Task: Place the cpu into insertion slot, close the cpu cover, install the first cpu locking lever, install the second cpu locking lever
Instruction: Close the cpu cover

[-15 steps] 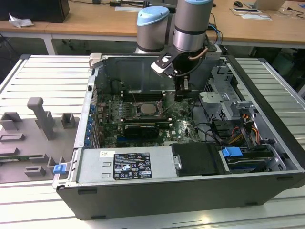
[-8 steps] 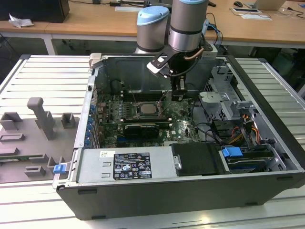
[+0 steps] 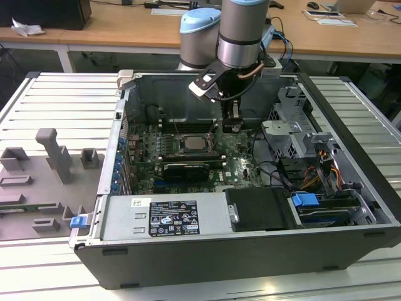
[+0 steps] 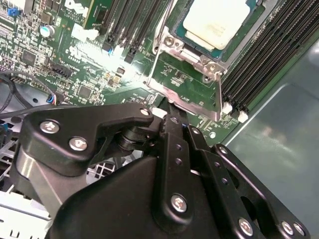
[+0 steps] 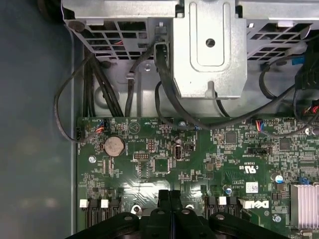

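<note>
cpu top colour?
The cpu top is pale silver-grey; it shows best in the second wrist view.

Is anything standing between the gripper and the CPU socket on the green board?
Nothing visible does. In the second wrist view the gripper hangs close beside the silver-rimmed square insertion slot, and the pale silver-grey square cpu already sits in it.

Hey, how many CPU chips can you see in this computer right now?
1. The cpu sits in the insertion slot on the green motherboard, close to the gripper. Another could be hidden under the arm or the cables.
</note>
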You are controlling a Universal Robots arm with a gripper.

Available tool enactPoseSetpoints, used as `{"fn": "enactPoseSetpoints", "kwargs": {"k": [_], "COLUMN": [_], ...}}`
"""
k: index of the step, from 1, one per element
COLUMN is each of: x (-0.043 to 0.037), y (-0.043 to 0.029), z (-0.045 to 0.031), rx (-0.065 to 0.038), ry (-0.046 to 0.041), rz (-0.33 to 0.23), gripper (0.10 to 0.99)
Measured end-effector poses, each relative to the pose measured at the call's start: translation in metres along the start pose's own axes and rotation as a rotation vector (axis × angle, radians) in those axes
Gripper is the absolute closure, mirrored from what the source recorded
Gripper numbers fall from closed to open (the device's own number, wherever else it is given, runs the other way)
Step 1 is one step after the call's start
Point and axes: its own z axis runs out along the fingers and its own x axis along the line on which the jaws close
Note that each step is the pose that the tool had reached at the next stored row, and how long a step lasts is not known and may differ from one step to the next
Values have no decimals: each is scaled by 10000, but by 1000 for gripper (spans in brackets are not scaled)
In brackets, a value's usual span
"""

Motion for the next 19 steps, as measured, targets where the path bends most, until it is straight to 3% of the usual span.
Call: {"fn": "enactPoseSetpoints", "kwargs": {"k": [19], "x": [-2], "y": [-121], "z": [-4], "rx": [0], "ry": [0], "rz": [1], "gripper": [980]}}
